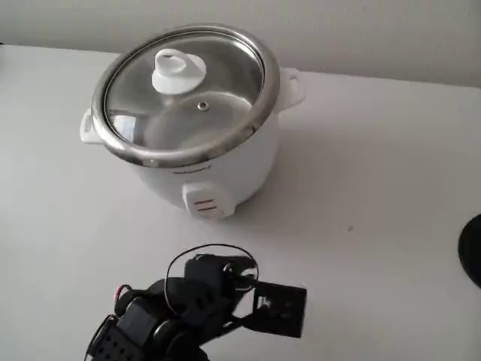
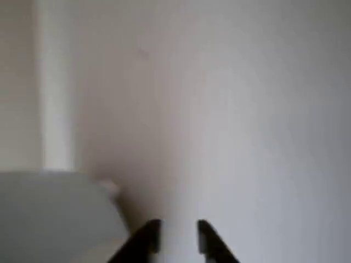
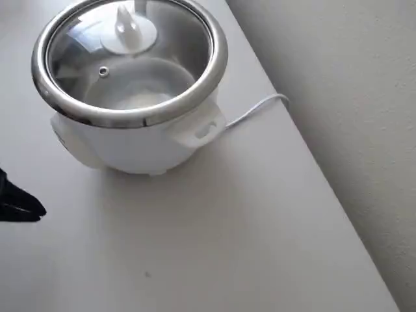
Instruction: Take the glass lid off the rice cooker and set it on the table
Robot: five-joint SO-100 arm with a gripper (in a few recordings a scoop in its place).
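While nothing has yet been lifted, fixed view: glass lid (image 1: 184,90) seated flat on the rice cooker (image 1: 203,162), white knob (image 1: 178,71) upright near its centre, small vent (image 1: 202,106) just beside; cooker standing on the white table (image 1: 376,188) toward the far edge, switch with red marks (image 1: 204,204) facing the black arm (image 1: 180,308), which sits at the left edge, well apart from the cooker. Wrist view: gripper (image 2: 178,241) slightly parted and holding nothing, two dark fingertips (image 2: 148,233) at the bottom edge, blurred pale table top ahead, part of the cooker's white side at lower left. Overhead view: lid in place inside the steel rim (image 3: 130,117), side handle (image 3: 198,130) in view. Likely risks: pads slipping off the smooth tapered knob if closed too high or off-centre; lid tilting and catching the rim, dragging the light cooker; glass set down too near the table edge.
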